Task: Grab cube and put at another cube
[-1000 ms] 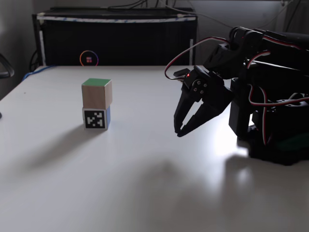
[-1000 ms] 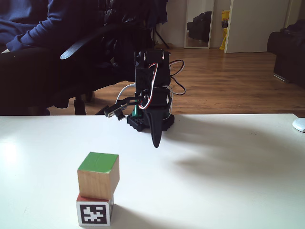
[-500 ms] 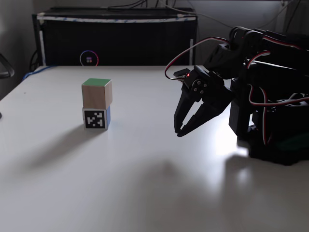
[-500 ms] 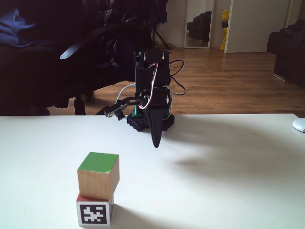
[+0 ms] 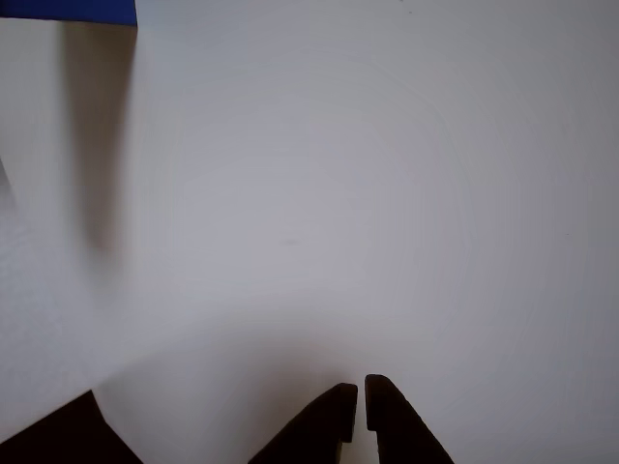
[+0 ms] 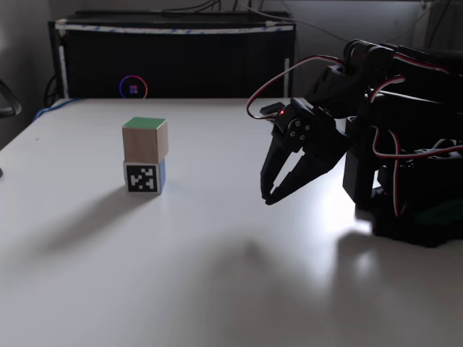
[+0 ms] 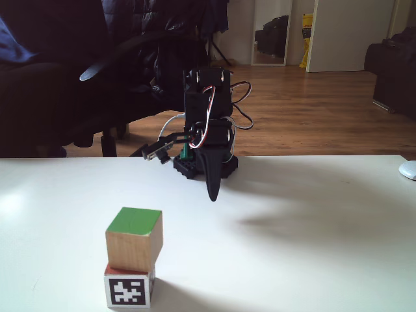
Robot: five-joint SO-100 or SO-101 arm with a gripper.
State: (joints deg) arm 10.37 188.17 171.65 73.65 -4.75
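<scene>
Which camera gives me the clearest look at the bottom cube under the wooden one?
A fixed view from the side: the bottom cube shows its marker face and blue side, whole. In the other fixed view it is whole too, just inside the frame's bottom edge, with a red top sliver under the wooden cube.

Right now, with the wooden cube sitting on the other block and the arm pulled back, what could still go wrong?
1. The wooden cube sits slightly askew on the red cube, overhanging its edge in a fixed view, so a table bump might topple it.
2. The gripper hangs low over the table, fingertips nearly together; a forward sweep toward the stack could knock it over.
</scene>
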